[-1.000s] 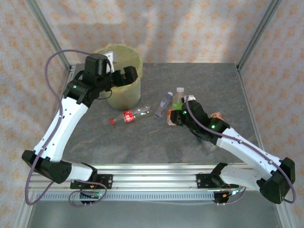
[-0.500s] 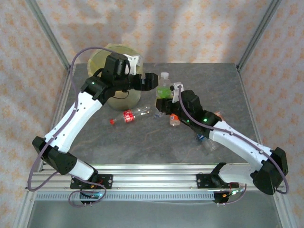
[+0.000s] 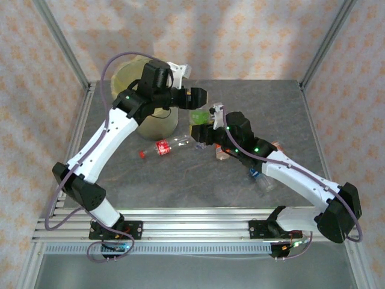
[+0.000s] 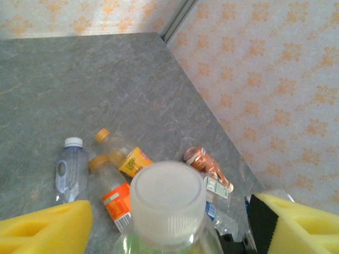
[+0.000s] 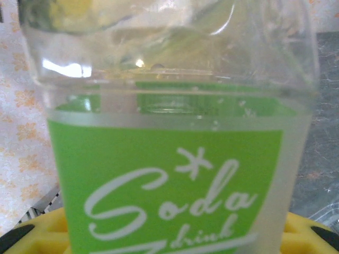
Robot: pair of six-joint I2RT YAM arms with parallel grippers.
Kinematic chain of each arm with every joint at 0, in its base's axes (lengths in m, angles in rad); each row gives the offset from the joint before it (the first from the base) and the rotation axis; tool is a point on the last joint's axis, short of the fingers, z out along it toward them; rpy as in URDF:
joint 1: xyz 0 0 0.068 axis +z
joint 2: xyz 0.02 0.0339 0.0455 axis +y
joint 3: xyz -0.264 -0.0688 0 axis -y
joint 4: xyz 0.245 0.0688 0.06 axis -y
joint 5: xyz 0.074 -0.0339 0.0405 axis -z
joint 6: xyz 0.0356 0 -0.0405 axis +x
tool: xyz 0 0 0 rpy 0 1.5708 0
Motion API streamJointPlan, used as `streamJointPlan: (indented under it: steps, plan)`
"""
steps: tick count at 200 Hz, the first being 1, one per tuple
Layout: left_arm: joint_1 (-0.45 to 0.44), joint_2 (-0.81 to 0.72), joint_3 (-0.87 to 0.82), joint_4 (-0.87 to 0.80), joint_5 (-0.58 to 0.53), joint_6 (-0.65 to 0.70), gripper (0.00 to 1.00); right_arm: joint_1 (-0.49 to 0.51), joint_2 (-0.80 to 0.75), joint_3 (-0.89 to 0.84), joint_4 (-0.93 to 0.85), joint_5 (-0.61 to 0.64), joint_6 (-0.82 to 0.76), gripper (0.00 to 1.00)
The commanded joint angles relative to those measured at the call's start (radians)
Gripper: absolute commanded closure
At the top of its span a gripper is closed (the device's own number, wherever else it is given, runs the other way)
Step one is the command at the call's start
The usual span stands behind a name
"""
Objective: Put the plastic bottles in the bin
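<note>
Left wrist view: green-labelled bottle (image 4: 168, 198) sits between the left hand's (image 4: 169, 230) spread fingers (image 4: 45, 230).

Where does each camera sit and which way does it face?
Top external: above, behind the bases, facing down at the grey table; both arms show.
Left wrist: on the left hand, looking over the white cap of the clear green-labelled plastic bottle; yellow fingers flank it.
Right wrist: on the right hand, facing that bottle's label; yellow fingers below.
Shared: all see that bottle.
</note>
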State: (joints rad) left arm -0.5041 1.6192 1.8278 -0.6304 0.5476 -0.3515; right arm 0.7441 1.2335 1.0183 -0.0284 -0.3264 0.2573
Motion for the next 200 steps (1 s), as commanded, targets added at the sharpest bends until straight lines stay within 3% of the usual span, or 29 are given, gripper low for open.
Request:
streamJointPlan:
  steps: [1,92,106,117,125,132,134,178,200]
  plan:
    - [-0.011,0.016,0.059,0.006,0.035,0.026,0.27,0.008,0.006,0.047,0.046,-0.035,0.008,0.61]
    - [-0.012,0.024,0.067,0.000,0.023,0.016,0.80,0.011,0.014,0.062,0.041,-0.040,0.020,0.60]
    - [-0.012,0.021,0.073,-0.008,0.000,0.016,0.87,0.011,0.013,0.068,0.029,-0.035,0.022,0.53]
    - [-0.012,0.021,0.082,-0.023,-0.027,0.019,0.92,0.011,0.009,0.072,0.012,-0.024,0.024,0.42]
    - [-0.010,0.022,0.094,-0.039,-0.047,0.026,0.93,0.011,0.005,0.075,-0.001,-0.010,0.028,0.28]
    - [-0.010,0.024,0.109,-0.053,-0.064,0.034,0.94,0.011,0.000,0.077,-0.017,0.008,0.032,0.02]
    - [-0.010,0.025,0.114,-0.057,-0.070,0.036,0.94,0.010,-0.001,0.077,-0.023,0.012,0.031,0.00]
    - [0.014,0.049,0.264,-0.148,-0.175,0.096,0.95,0.011,-0.075,0.085,-0.153,0.100,0.037,0.01]
    - [0.058,0.086,0.375,-0.199,-0.206,0.106,0.96,0.011,-0.134,0.087,-0.241,0.234,0.071,0.01]
